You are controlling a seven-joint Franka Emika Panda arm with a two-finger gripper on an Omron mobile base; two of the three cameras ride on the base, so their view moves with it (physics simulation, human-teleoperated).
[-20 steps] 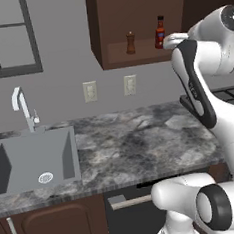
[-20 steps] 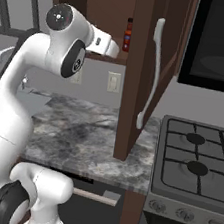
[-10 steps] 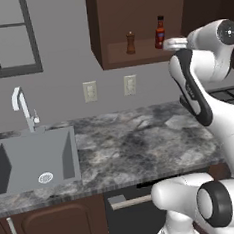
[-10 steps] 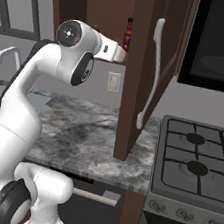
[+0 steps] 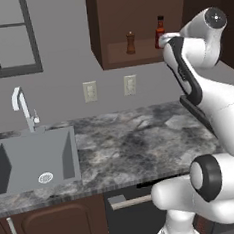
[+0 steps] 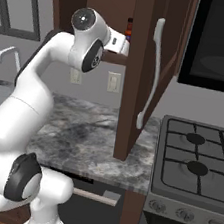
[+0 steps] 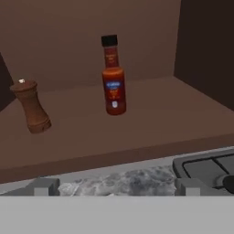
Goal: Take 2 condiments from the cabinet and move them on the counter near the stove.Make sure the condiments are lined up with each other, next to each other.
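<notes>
Sauce bottle [image 5: 159,31] is the landmark thruout. Left base view: it stands upright on the cabinet [image 5: 107,34] shelf, pepper mill [image 5: 130,42] well apart from it toward the sink [image 5: 35,159] side, same shelf. Arm's wrist is raised to shelf height, just beside the bottle on its stove-ward side; can't see the fingers here. Counter [image 5: 136,147] lies below the bottle.

Right base view: bottle's cap and neck [image 6: 129,28] peek out just behind the wrist, w/ the open cabinet door [image 6: 139,72] hanging right beside it. Stove [image 6: 198,161] sits low and well off from the bottle, past the door; a strip of counter runs up to the stove edge, that's where both condiments must end up.

Hand view: bottle [image 7: 112,77] dead ahead, upright, near mid-shelf; mill [image 7: 31,106] off to one side of it, not touching. Gripper [image 7: 117,187] is spread wide, nothing held, tips showing either side at the bottom, bottle not yet between them.

Risks, my guess: approach looks a bit high/short, so closing early would pinch the thin neck or miss, and a nudge from one tip could tip the tall bottle over on the shelf. Wrist is close to the shelf lip and door, so a pull-out w/ bottle could clip either. Mill is prob. safe, far enough away.
</notes>
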